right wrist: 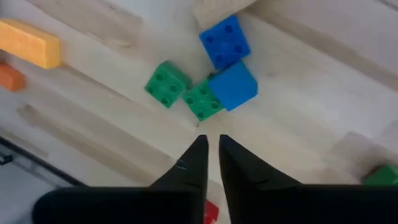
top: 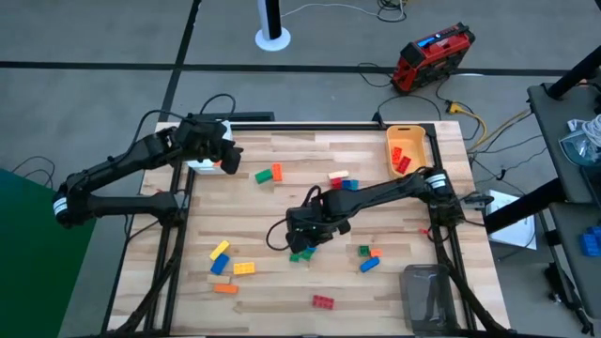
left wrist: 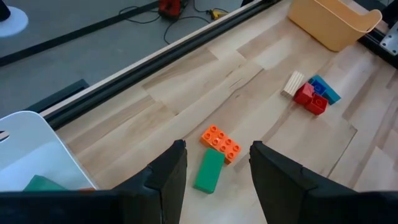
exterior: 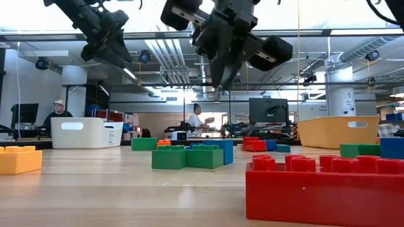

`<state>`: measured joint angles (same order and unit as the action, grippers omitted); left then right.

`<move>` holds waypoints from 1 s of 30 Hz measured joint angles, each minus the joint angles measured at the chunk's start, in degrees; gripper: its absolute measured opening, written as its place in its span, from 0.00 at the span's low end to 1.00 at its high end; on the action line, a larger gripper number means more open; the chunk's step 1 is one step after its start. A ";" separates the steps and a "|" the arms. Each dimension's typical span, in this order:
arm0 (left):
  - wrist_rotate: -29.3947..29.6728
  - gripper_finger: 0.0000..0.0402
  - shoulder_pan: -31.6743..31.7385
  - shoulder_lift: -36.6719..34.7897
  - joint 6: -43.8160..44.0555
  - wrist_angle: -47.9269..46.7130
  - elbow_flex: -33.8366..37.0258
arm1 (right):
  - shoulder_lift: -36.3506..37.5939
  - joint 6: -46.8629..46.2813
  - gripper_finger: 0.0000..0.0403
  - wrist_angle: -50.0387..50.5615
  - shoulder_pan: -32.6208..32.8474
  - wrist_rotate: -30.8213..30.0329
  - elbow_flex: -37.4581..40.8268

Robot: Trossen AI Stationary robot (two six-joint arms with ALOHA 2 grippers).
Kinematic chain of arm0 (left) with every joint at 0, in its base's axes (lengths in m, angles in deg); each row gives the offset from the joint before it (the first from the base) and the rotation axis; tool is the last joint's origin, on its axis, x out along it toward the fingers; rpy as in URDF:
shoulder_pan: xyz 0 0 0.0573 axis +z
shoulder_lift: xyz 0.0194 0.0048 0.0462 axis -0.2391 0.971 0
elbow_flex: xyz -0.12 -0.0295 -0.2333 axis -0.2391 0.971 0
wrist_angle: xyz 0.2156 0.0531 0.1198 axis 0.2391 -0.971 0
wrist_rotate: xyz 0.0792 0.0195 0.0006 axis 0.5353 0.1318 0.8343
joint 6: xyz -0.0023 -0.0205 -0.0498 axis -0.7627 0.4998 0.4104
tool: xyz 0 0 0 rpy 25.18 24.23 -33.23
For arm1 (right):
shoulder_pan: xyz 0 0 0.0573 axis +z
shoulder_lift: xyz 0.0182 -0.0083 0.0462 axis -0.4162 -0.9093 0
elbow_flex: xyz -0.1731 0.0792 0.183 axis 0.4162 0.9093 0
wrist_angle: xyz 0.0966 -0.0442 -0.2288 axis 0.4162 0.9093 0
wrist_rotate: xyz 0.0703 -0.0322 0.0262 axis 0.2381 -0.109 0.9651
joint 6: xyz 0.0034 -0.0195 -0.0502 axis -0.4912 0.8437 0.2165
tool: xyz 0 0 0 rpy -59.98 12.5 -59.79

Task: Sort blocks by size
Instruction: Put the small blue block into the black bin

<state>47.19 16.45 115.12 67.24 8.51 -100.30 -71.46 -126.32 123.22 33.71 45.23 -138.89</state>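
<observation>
Hovering right tool (right wrist: 212, 152) above green blocks (right wrist: 185, 91).

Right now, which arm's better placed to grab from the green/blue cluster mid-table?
Right. The right hand hangs directly above the green and blue blocks, fingers nearly closed and empty, pointing down at them. The left hand is at the table's far-left corner by the white bin, open over the orange and green pair.

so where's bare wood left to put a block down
Bare wood lies between the orange-and-green pair and the right gripper, and beside the grey bin. It is crowded around the green and blue blocks.
</observation>
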 joint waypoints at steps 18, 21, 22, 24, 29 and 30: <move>0.15 0.38 0.00 0.07 -0.52 0.04 0.00 | -6.99 -7.47 0.58 0.81 0.27 -2.03 -2.73; 0.17 0.38 0.00 0.07 -1.24 0.04 0.00 | -8.25 -7.60 0.58 -0.40 0.27 -2.03 -2.74; 0.17 0.38 0.00 0.07 -1.26 0.06 0.00 | -8.58 -7.59 0.58 -0.69 0.27 -2.01 -2.74; 0.17 0.38 0.00 0.07 -1.27 0.04 0.00 | -9.06 -7.61 0.57 -0.16 0.27 -2.03 -2.62; 0.17 0.38 0.00 0.08 -1.29 0.05 0.00 | -9.36 -7.58 0.54 0.11 0.27 -2.03 -2.43; 0.15 0.38 0.00 0.11 -1.27 0.05 0.00 | -9.36 -7.47 0.54 0.08 0.27 -2.03 -2.35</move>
<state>47.34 16.45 115.23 65.97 8.56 -100.30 -80.81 -133.79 123.30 33.98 43.19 -141.24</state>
